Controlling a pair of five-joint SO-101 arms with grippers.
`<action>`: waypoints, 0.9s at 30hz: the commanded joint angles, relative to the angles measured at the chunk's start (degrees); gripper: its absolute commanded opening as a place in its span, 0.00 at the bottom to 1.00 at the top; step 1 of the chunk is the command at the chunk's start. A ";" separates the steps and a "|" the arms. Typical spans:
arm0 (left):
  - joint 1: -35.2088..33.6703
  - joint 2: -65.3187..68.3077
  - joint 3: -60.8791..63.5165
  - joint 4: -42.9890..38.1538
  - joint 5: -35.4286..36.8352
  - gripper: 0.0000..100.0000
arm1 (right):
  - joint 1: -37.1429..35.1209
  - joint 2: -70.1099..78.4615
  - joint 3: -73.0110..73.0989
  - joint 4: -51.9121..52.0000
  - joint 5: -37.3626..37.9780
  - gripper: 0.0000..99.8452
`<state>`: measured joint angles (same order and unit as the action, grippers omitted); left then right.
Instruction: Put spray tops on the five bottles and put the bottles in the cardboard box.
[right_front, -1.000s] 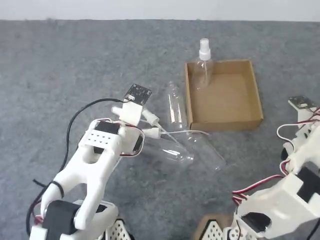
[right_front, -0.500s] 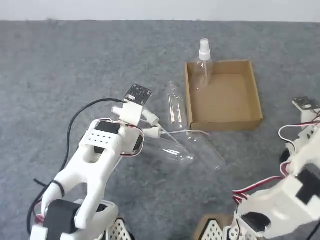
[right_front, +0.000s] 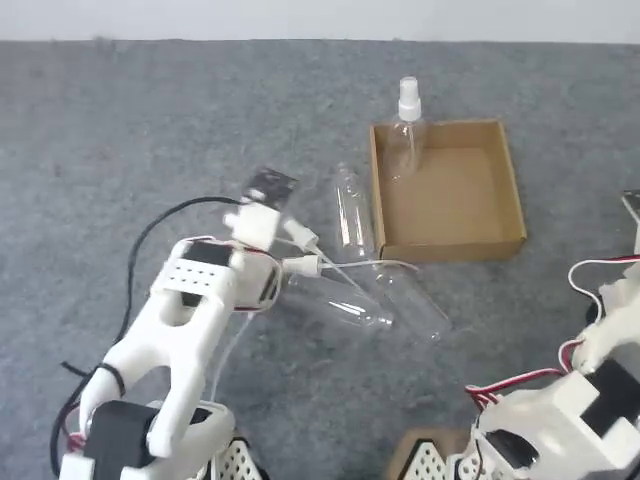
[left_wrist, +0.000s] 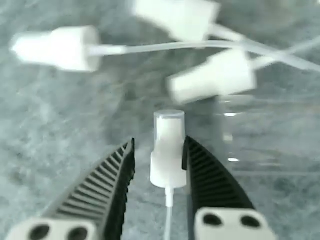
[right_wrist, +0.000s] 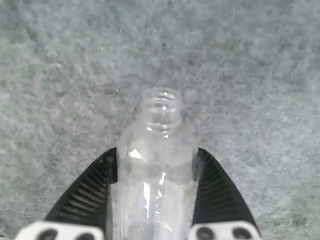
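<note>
**Left arm.** The left gripper (left_wrist: 159, 141) is part open around a white spray top (left_wrist: 169, 155). The jaws stand either side of the collar, and the dip tube trails back toward the wrist. The collar is judged the correct hold: it is rigid and ribbed, whereas the tube is thin, flexes readily and would kink if pinched.

**Table, centre.** Loose spray tops (right_front: 303, 266) lie just ahead of that gripper with their tubes crossing. Three uncapped clear bottles lie on their sides. One (right_front: 352, 210) is beside the left wall of the cardboard box (right_front: 450, 248). The other two (right_front: 340, 305) (right_front: 412, 302) lie near its front left corner.

**Box.** A capped bottle (right_front: 405, 145) sits in the far left corner. Whether it stands upright or leans cannot be told.

**Right arm.** The right gripper (right_wrist: 156, 156) clasps the fifth bottle (right_wrist: 156, 190) across its body, with the open neck pointing away over the grey table surface.

**Handling.** The bottles are judged empty, light, thin-walled and smooth. They are likely to dent or slip under a hard squeeze, so a moderate hold at mid-body below the shoulder is advised.
</note>
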<state>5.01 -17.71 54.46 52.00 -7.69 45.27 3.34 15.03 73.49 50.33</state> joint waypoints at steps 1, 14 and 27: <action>-3.25 -0.79 -3.91 0.44 -2.11 0.14 | 0.40 -4.26 -0.53 -0.13 -0.70 0.02; -2.11 11.60 -10.07 -1.14 -5.45 0.14 | 0.57 -4.26 -0.44 -0.04 -0.79 0.02; -1.41 2.46 -18.68 13.36 -4.31 0.14 | 0.31 -4.26 -0.44 -0.04 -0.79 0.02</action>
<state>0.79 -8.22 36.00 63.43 -12.62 45.27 3.34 15.03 73.49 50.07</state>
